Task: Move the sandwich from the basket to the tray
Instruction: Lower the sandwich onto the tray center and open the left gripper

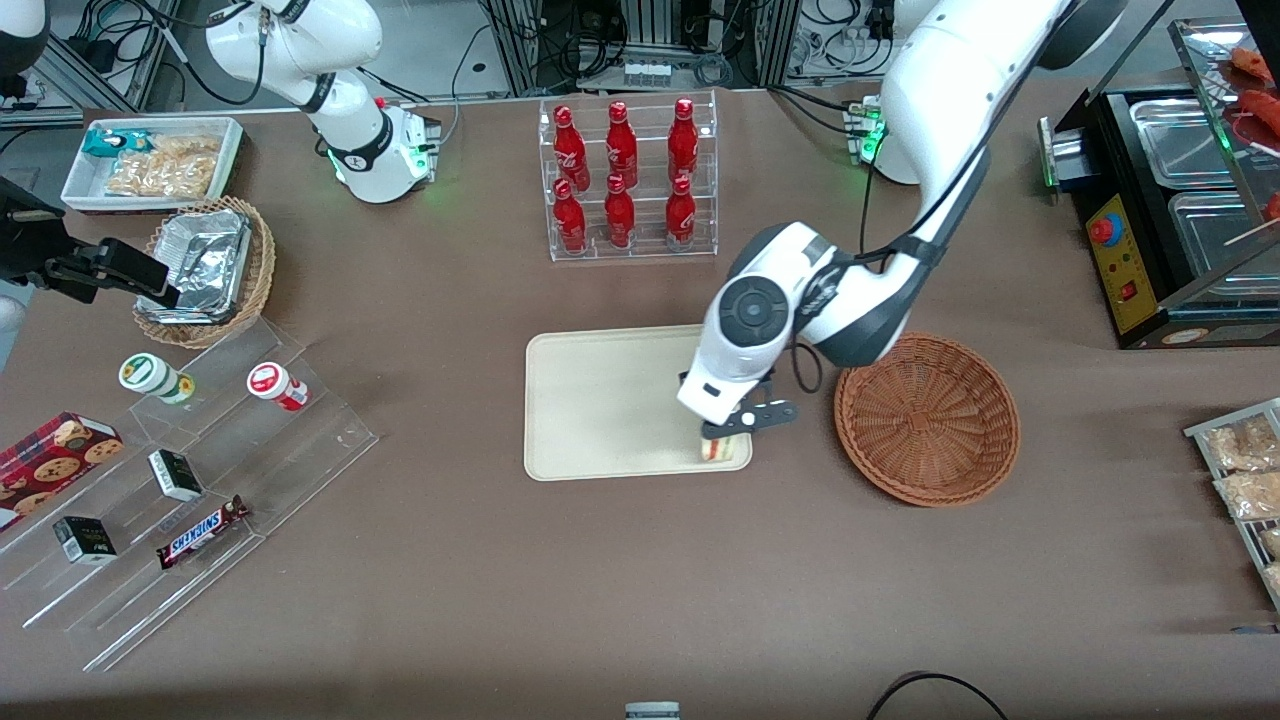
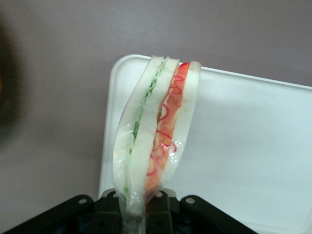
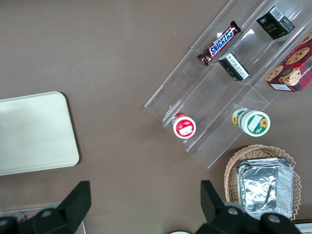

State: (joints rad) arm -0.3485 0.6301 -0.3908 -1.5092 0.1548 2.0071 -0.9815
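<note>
Over the tray (image 1: 600, 400), at its corner nearest the front camera and the basket (image 1: 928, 418): pincer (image 1: 728, 438) clamped on the sandwich (image 1: 725, 449). Held on edge, long axis running straight out from the pincer, above the tray surface. Basket emptied; only lowering and release left, probably.

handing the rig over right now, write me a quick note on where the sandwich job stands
Gripper: shut on the sandwich, over the tray, at the tray corner nearest the front camera and the basket.
Sandwich: held on edge by its narrow end; cannot tell if it touches the tray yet.
Basket: holds nothing, beside the tray toward the working arm's end.
Done: sandwich lifted out and carried to the tray.
Left: set it down, open, withdraw.
</note>
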